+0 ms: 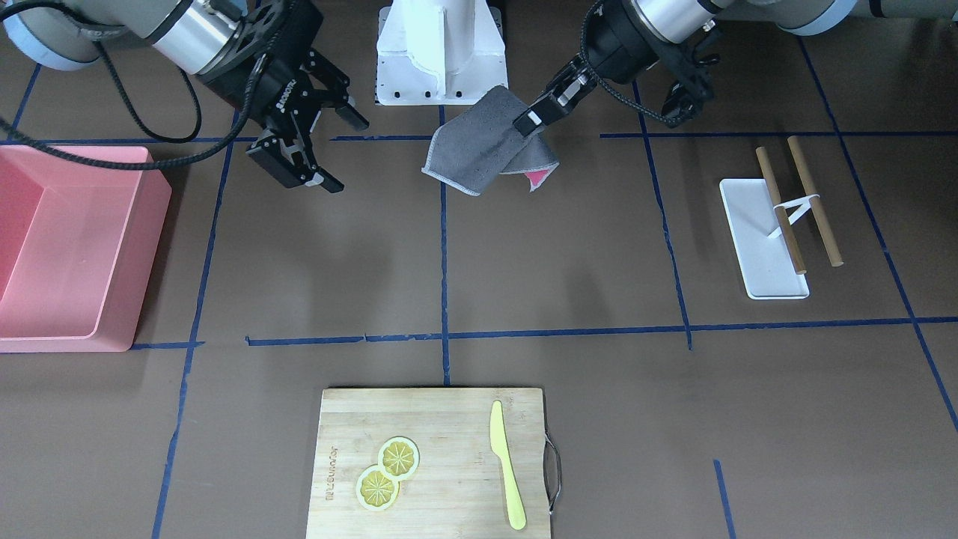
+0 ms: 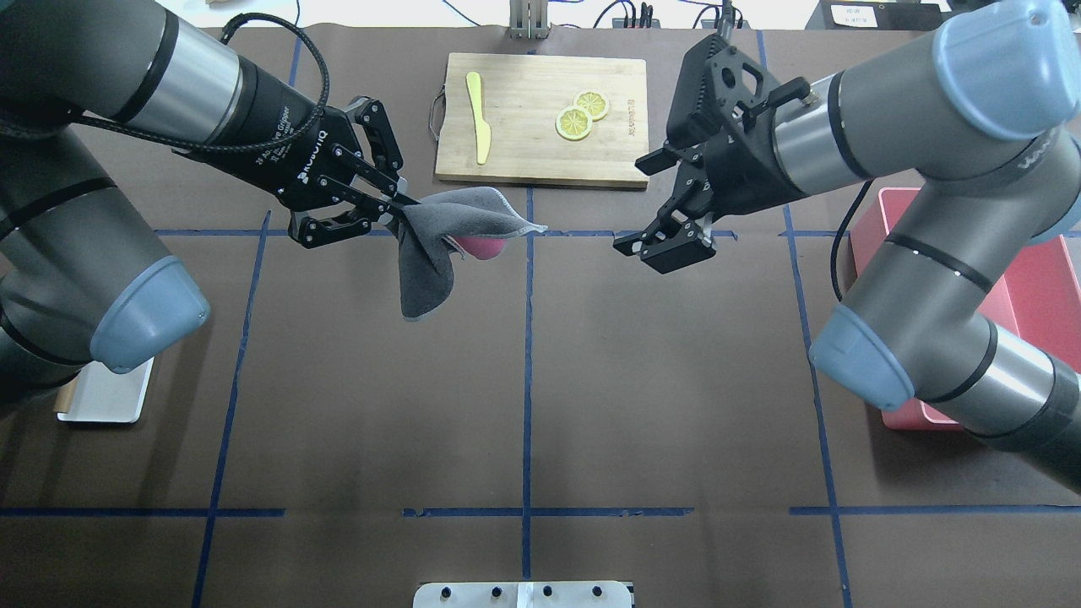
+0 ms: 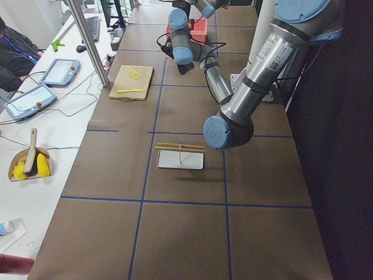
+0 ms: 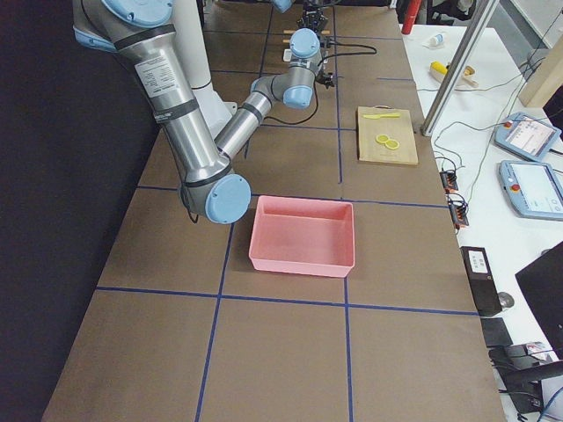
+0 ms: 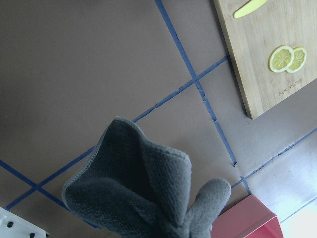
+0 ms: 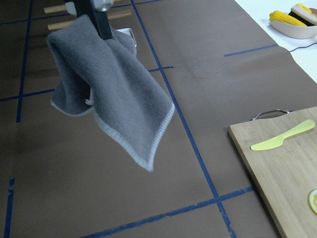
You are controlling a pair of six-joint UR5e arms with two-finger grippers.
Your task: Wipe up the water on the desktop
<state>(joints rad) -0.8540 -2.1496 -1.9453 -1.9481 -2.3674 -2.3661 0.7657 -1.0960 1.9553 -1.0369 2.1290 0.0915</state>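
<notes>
The desktop point(image 1: 561, 247) is a matte brown surface with blue tape lines; I see no water on it. My left gripper point(image 1: 530, 120) is shut on a grey cloth point(image 1: 475, 150) with a pink underside and holds it above the desktop, near the robot's base. In the overhead view the gripper point(image 2: 400, 207) pinches the cloth point(image 2: 435, 253), which hangs down. The cloth fills the lower left wrist view point(image 5: 138, 193) and hangs in the right wrist view point(image 6: 109, 99). My right gripper point(image 1: 340, 150) is open and empty, raised beside the cloth point(image 2: 654, 203).
A pink bin point(image 1: 67, 247) stands at the table's end on my right. A bamboo cutting board point(image 1: 434, 419) with two lemon slices point(image 1: 388, 471) and a yellow knife point(image 1: 505, 464) lies at the far edge. A white tray point(image 1: 756, 247) with wooden sticks lies on my left.
</notes>
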